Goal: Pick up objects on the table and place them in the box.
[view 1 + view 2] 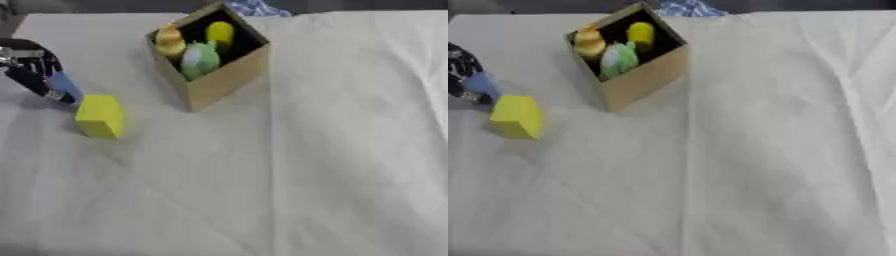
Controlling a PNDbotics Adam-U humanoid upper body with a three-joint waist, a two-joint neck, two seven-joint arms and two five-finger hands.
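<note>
Your left robot hand (35, 70) sits at the left edge; whether its fingers are spread or curled cannot be told. Just beside it, lower right, the yellow block (100, 116) rests on the white-covered surface (332, 150). Farther off stands the cardboard box (223, 80), holding yellow, orange and green objects.

Only the left hand (35, 70) shows, coming in at the far left edge. It is black with silver parts, angled down and to the right, with a blue-tipped finger (64, 86) reaching lowest. Whether its fingers are curled cannot be told.
</note>
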